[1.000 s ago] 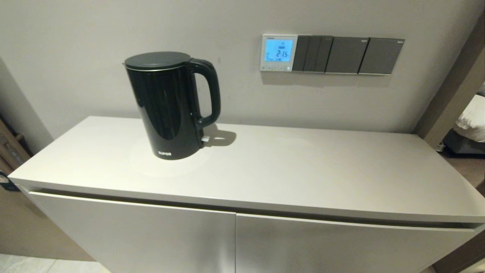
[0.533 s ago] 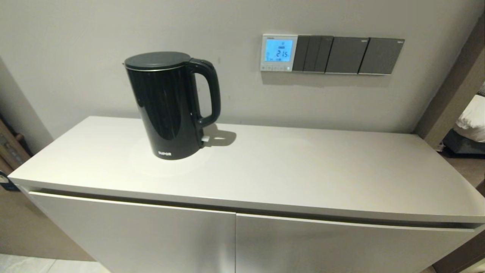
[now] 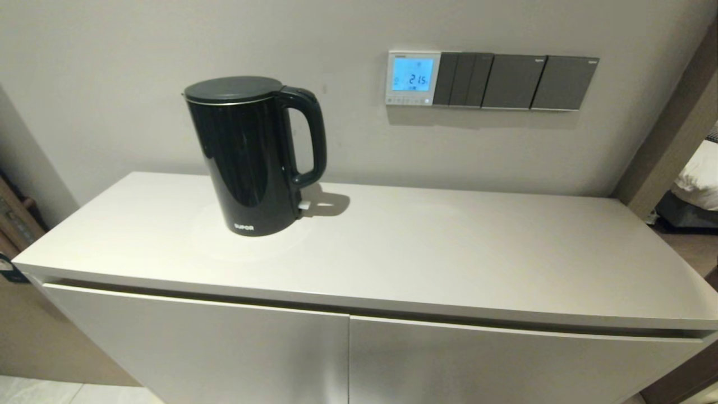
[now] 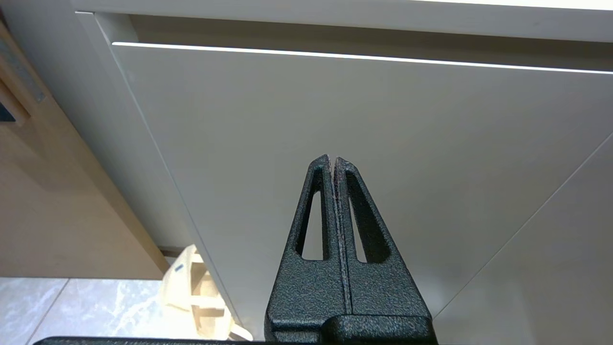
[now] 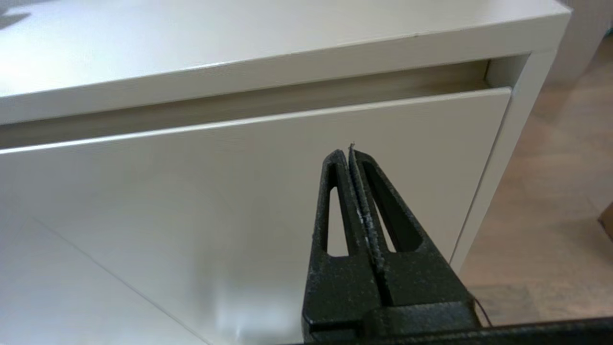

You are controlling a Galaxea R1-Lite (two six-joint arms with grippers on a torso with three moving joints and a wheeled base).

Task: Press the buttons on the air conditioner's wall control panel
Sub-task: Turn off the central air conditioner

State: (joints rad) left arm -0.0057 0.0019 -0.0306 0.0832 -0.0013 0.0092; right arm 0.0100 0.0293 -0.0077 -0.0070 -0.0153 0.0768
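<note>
I am seeing the control panel on the wall, its blue screen glowing, with the buttons along its lower edge, just left of the dark switches. A black kettle is standing on the cabinet. The left gripper and the right gripper are waiting low before the cabinet doors, fingers pressed together, holding nothing.

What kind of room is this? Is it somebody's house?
Probably a hotel room or a bedroom at home. A black kettle stands on a white cabinet, an air conditioner panel hangs on the wall, and white bedding shows at the far right.
</note>
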